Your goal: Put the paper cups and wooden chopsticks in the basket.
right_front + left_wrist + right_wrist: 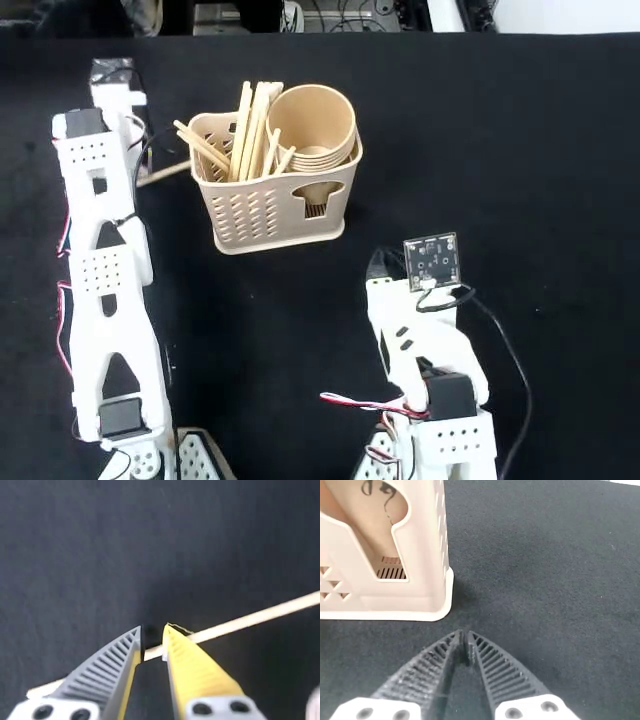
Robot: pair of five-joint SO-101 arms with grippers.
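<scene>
We see one loose chopstick [165, 172] lying on the table [520, 150] near its left edge, one end pointing at the basket [260, 215]. The basket stands toward the far edge, left of centre, and already holds stacked cups [312, 125] and a bundle of chopsticks [250, 125]. The left jaws sit right over the loose chopstick, slightly spread. It crosses beneath their gap rather than between their faces, so we judge it not gripped. The right jaws are pressed together, empty, near the basket's near corner. We judge the chopstick light, stiff and smooth, apt to roll or pivot, and best pinched across its width near mid-length. The table top is matte black and cloth-like, probably grippy. Cables [350, 12] lie beyond the far edge
</scene>
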